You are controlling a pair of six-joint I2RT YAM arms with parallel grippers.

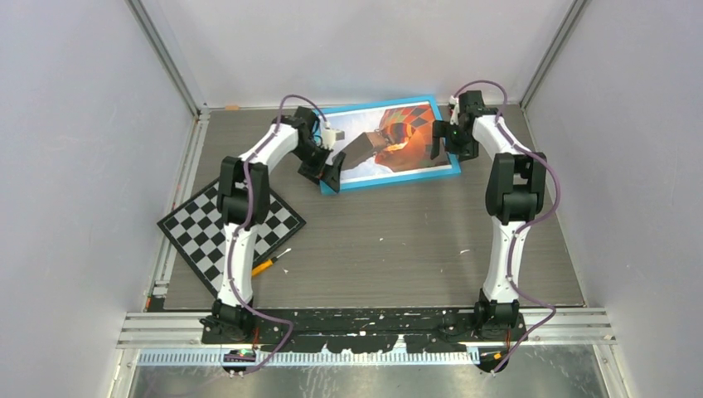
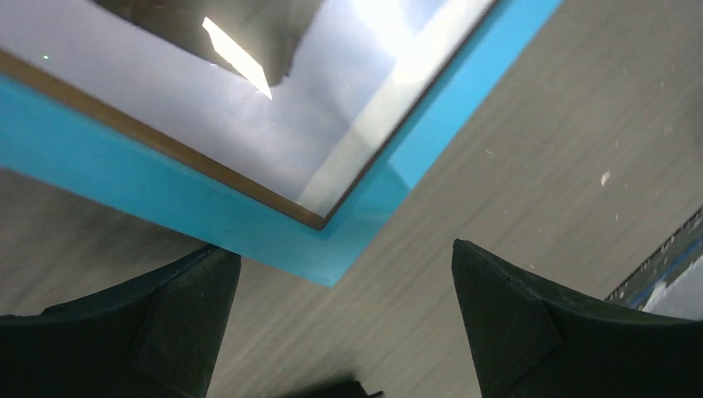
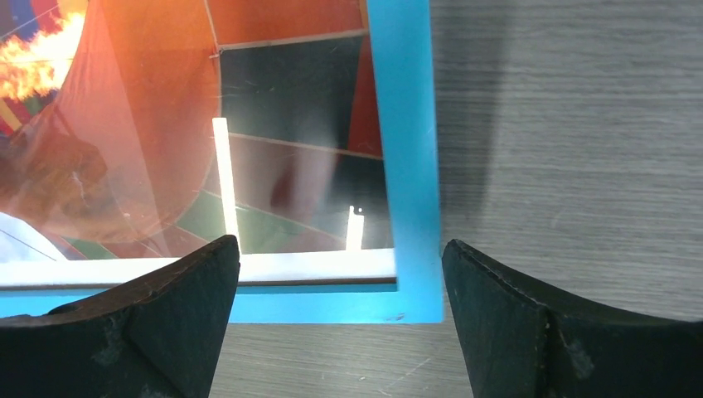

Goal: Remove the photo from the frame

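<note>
Photo (image 1: 406, 133) inside frame (image 1: 398, 181), chequered board (image 1: 282, 220) well apart, leftward

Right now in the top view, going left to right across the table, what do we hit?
Black-and-white chequered board → left pincer → blue-bordered rectangular frame holding hot-air-balloon photo → right pincer.

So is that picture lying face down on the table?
No, the photo faces up, its orange balloon showing inside the blue frame.
</note>
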